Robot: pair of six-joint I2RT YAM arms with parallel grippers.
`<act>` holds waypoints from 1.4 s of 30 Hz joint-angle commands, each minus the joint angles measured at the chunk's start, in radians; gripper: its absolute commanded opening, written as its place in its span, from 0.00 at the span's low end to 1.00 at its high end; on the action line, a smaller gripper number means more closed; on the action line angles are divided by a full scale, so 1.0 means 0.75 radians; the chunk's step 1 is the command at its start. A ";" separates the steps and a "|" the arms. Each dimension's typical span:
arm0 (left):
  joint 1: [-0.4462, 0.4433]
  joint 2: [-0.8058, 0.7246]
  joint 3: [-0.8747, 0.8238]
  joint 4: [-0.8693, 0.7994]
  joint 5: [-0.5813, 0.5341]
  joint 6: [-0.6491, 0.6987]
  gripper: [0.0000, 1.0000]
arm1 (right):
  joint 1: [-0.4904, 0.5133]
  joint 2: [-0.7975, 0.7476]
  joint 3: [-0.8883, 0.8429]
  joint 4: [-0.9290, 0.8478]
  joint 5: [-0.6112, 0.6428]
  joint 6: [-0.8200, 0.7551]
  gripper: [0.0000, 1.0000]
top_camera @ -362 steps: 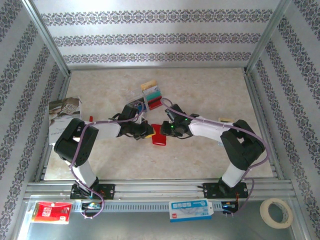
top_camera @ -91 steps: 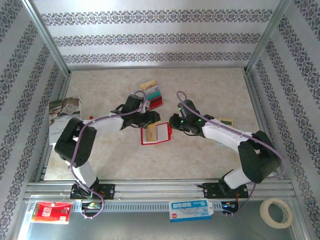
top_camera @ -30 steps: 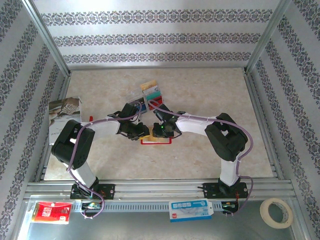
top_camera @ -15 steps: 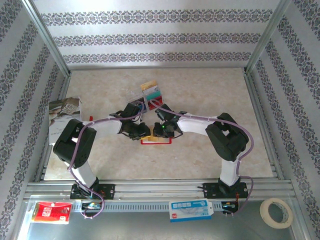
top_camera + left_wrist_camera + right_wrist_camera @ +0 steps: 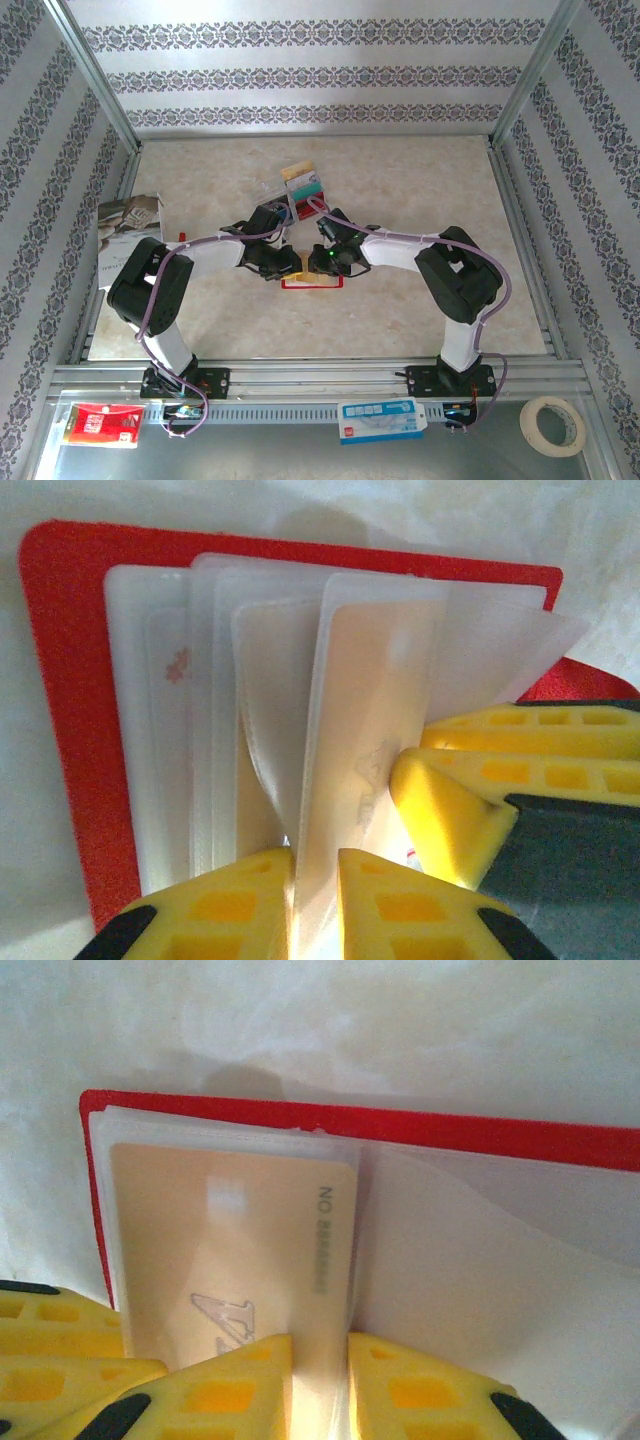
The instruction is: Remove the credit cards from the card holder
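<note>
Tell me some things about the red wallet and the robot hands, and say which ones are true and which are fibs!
1. The card holder lies open on the table. True.
2. The tan card is lying loose on the table. False: it sits inside a clear pocket of the holder.
3. A small pile of cards lies on the table just beyond the holder. True.
4. The magazine is on the right side of the table. False: it lies at the left edge.
5. The two grippers are far apart. False: the left gripper and the right gripper meet at the holder, each slightly open at the clear pocket with the tan card.
</note>
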 commanded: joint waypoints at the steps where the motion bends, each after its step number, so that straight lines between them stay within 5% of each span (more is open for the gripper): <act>1: -0.030 -0.037 0.041 -0.004 0.032 0.022 0.17 | -0.037 -0.041 -0.055 0.007 0.027 0.032 0.22; 18: -0.031 -0.082 0.040 0.036 0.071 0.005 0.22 | -0.121 -0.260 -0.198 0.193 0.020 0.097 0.25; 27: -0.032 -0.088 0.083 -0.095 -0.022 0.087 0.26 | -0.135 -0.280 -0.229 0.213 0.031 0.104 0.25; 34: -0.047 -0.040 0.099 -0.075 0.022 0.096 0.36 | -0.136 -0.279 -0.237 0.218 0.033 0.106 0.25; 42: -0.053 -0.013 0.124 -0.069 0.042 0.099 0.36 | -0.138 -0.285 -0.249 0.218 0.036 0.105 0.24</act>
